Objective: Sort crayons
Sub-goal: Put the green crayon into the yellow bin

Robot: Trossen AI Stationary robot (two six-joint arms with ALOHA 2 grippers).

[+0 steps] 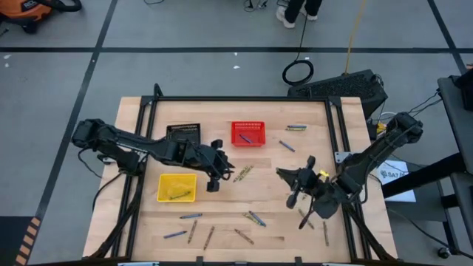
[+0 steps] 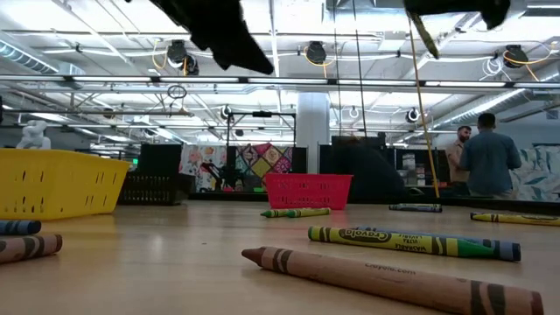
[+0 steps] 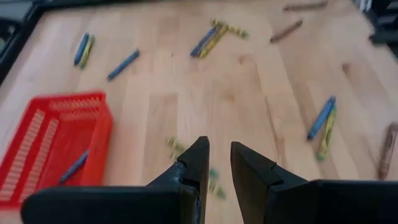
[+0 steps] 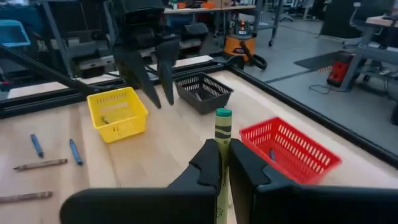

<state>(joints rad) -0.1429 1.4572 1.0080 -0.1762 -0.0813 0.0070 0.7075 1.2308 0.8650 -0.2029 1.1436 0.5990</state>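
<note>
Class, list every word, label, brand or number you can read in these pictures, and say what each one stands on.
"Crayola": on the wrapper of the yellow-green crayon lying near the low camera.
Brown crayon in front of it: faint print on the wrapper, too blurred to read.
White sheet beside the table: dark print, too small to read.
Nothing else is legible.

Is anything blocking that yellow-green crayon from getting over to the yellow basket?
Yes: the left end effector hangs between the right end effector's yellow-green crayon and the yellow basket, over the table's middle.

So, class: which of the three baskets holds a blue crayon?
The red basket: a blue crayon lies inside. The yellow basket holds a yellow-green one; the black basket's contents are unclear.
</note>
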